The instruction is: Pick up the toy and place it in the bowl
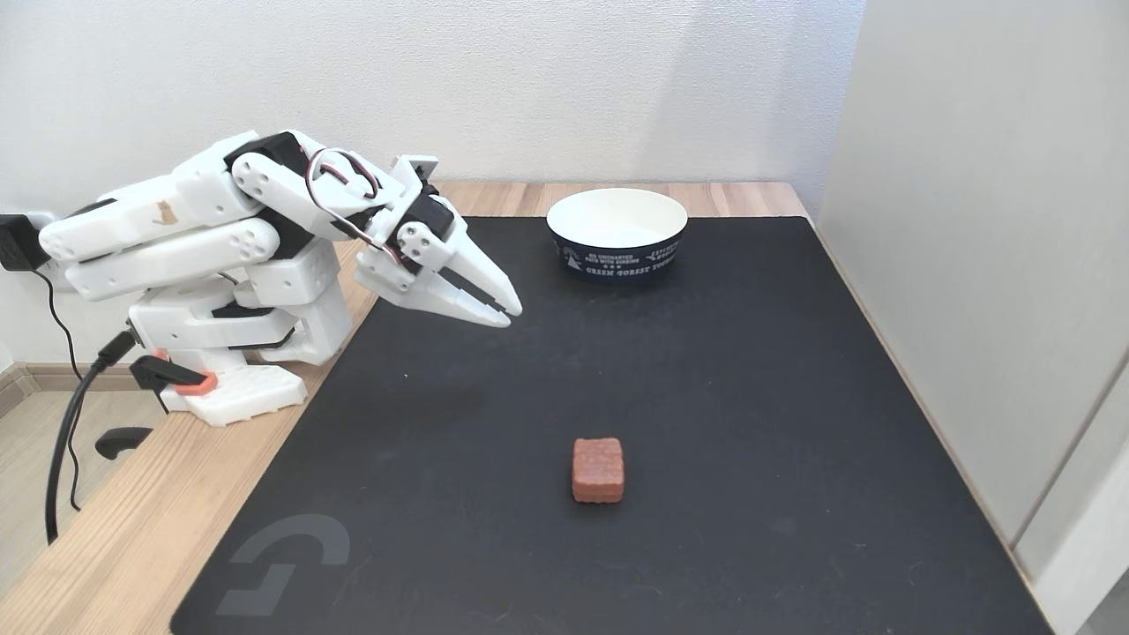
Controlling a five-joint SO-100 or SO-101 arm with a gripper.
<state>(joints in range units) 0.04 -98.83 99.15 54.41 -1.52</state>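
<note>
Centrally, reddish-brown bumpy toy (597, 469) on mat, navy bowl (616, 233) behind, tool (506, 312) nearly together, empty.

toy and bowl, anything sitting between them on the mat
Nothing. In the fixed view the stretch of black mat between the toy and the bowl is bare; the gripper hangs off to the left of that line.

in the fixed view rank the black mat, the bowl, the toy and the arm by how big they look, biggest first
1. black mat, covering most of the table
2. arm, folded at the left, its fingers nearly together
3. bowl, at the far end of the mat
4. toy, smallest even though nearest the camera
</note>
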